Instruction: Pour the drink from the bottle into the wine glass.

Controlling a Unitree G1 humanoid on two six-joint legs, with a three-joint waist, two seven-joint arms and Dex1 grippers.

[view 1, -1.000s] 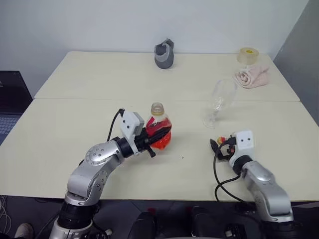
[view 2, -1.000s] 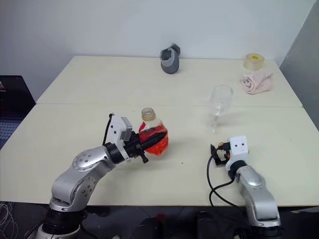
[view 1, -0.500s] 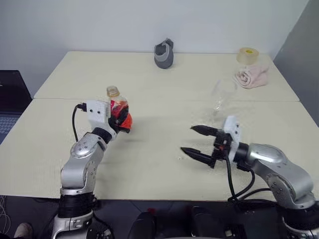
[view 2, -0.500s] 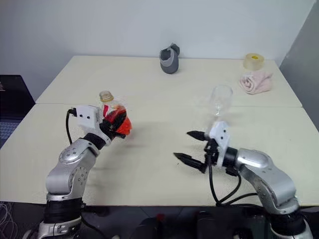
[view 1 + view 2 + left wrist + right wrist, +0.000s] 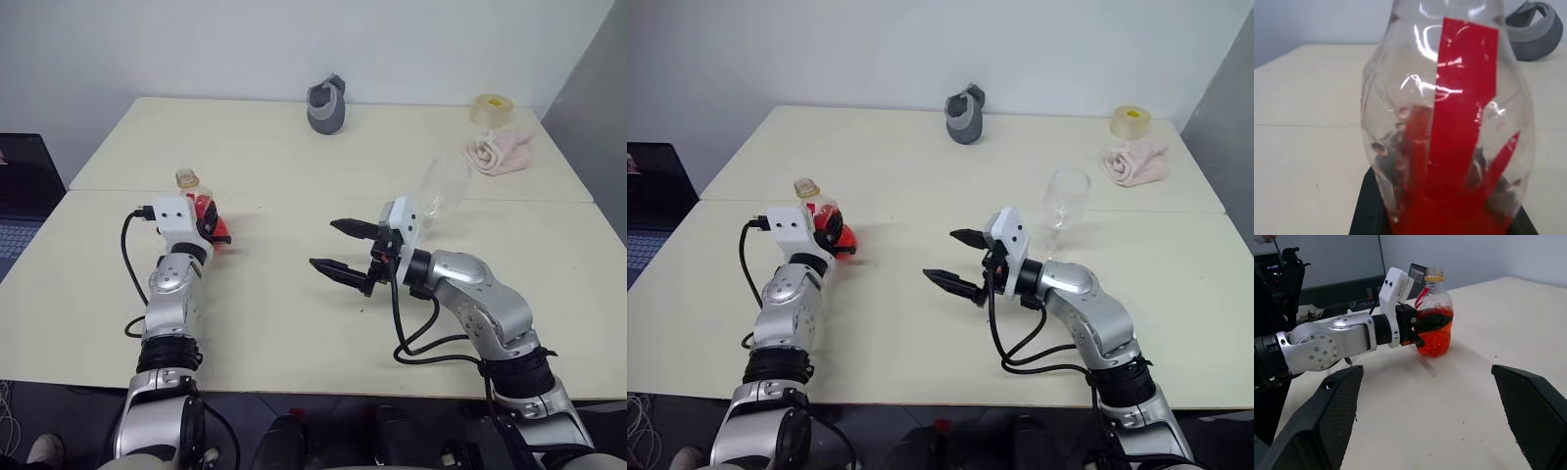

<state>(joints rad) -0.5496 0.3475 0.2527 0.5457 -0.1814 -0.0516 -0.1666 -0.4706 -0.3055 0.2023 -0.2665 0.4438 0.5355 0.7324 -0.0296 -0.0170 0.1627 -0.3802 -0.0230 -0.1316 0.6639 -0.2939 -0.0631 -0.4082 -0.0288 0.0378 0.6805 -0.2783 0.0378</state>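
Right wrist view: left gripper (image 5: 1418, 330) clamped on bottle (image 5: 1433, 313); right gripper (image 5: 958, 261) empty, fingers spread, well apart.

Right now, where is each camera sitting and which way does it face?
Eye views: on the head, looking down over the table at both arms.
Left wrist view: close behind the bottle that the left gripper holds.
Right wrist view: between the open right gripper fingers, facing the bottle.
All views share the bottle.
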